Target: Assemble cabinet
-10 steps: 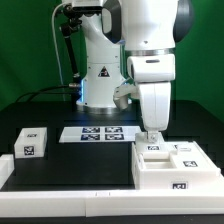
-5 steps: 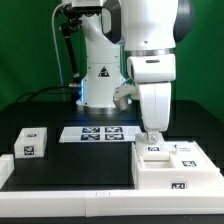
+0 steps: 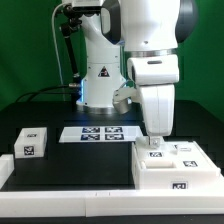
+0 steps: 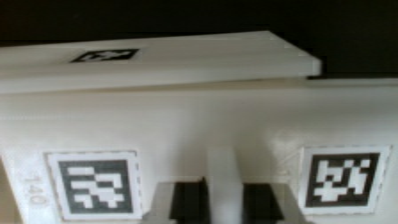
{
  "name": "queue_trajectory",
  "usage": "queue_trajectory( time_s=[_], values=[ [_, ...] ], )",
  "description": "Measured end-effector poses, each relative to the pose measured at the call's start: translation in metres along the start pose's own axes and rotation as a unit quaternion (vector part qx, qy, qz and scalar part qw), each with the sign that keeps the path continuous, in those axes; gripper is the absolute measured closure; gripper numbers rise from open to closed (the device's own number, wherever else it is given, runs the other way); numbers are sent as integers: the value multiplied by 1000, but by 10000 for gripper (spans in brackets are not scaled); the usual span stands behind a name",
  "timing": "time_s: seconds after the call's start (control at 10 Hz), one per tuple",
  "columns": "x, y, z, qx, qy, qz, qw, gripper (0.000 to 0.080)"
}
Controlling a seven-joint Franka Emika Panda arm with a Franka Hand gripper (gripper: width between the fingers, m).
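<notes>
We are seeing the cabinet (image 3: pixel 178 168) lying flat on the black table (image 3: pixel 70 165) at the exterior view's right. Its long axis is running across that view, tagged faces pointing up and toward the camera. The gripper (image 3: pixel 155 141) is hanging over its far edge, fingers (image 4: pixel 187 205) narrowly parted astride a thin white part of it. They are clamping it.

On the black table (image 3: pixel 80 165), the marker board (image 3: pixel 100 134) lies flat just past the middle, toward 12 o'clock, and the robot base (image 3: pixel 100 90) stands behind it. A small white block (image 3: pixel 32 143) bearing tags sits at 9 o'clock. The large white cabinet body (image 3: pixel 172 172) fills the 4 o'clock corner, well apart from the block.
</notes>
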State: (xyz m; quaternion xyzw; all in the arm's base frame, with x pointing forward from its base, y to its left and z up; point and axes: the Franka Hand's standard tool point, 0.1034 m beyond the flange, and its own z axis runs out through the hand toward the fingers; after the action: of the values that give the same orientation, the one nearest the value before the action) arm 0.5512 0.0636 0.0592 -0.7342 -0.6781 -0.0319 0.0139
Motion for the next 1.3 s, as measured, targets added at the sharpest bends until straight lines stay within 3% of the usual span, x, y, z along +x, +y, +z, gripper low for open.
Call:
queue_trajectory(
  time_s=[0.4, 0.6, 0.9, 1.0, 1.1, 1.2, 1.3],
  values=[
    [0, 28, 1, -2, 4, -4, 1000, 731],
    [1, 28, 2, 10, 1, -6, 1000, 731],
    [2, 27, -3, 7, -2, 1, 1000, 730],
    [2, 26, -6, 5, -3, 0, 1000, 508],
    [2, 25, -10, 2, -4, 4, 1000, 366],
    [1, 25, -16, -5, -5, 7, 1000, 366],
    [-1, 23, -21, -9, -6, 14, 1000, 183]
  ],
)
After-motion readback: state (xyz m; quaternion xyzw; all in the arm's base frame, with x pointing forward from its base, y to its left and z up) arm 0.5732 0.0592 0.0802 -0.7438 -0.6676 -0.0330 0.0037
